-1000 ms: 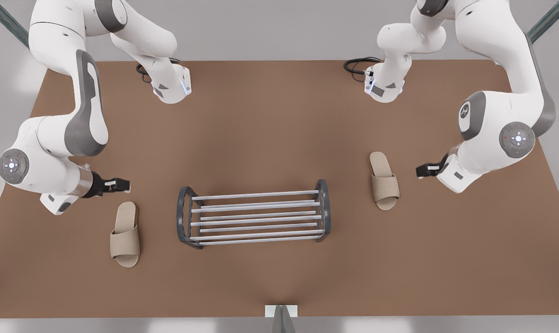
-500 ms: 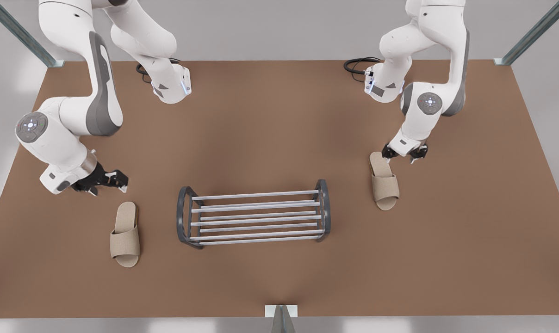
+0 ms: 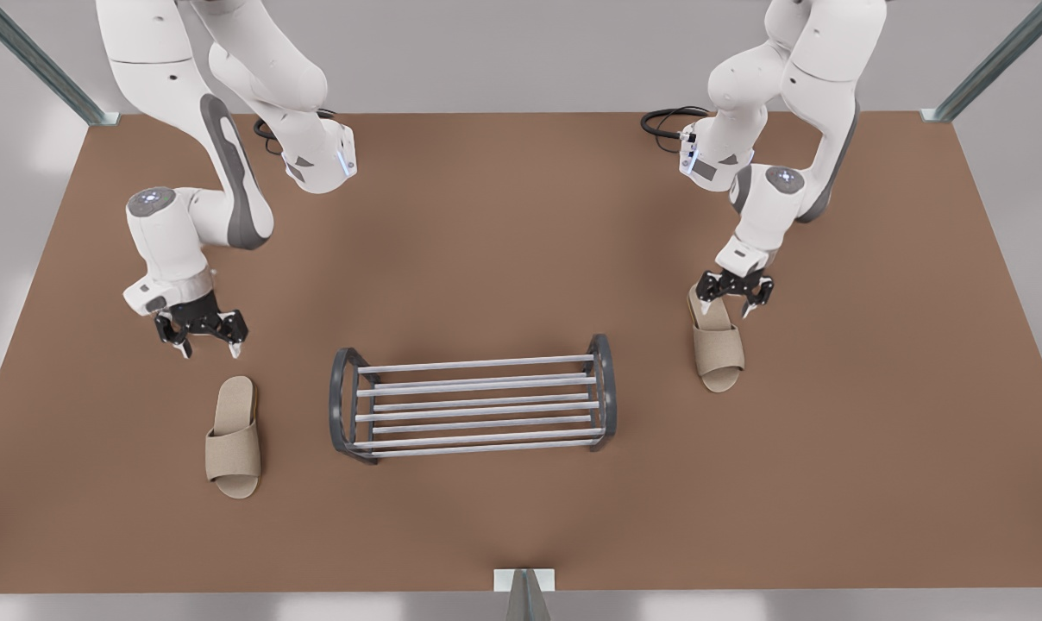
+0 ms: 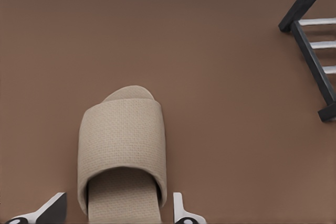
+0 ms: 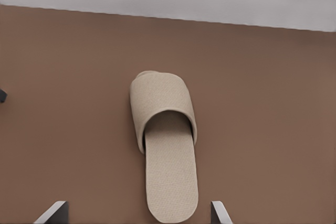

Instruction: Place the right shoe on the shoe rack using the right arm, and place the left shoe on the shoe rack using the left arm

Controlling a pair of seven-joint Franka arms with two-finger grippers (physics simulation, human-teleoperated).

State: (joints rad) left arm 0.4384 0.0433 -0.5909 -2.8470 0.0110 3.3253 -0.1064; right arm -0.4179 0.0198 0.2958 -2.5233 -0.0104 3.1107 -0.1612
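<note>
Two slippers lie on the table (image 3: 521, 241), either side of the shoe rack (image 3: 473, 401). We see the left gripper (image 3: 731, 300) spread over the left shoe's (image 3: 716, 341) heel. The right gripper (image 3: 202, 335) is also spread, near the right shoe (image 3: 234, 438).

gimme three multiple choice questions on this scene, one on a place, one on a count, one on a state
1. Where is the shoe rack? A) between the two shoes B) at the far edge C) under an arm
2. Shoes on the rack? A) two B) one C) none
3. The left end effector is: A) shut on a shoe B) open over a heel C) over the rack
Answers: 1A, left shoe and right shoe flank it; 2C, both lie on the table; 3B, it straddles the left shoe's heel, open; the right end effector, also open, hangs short of the right shoe.
</note>
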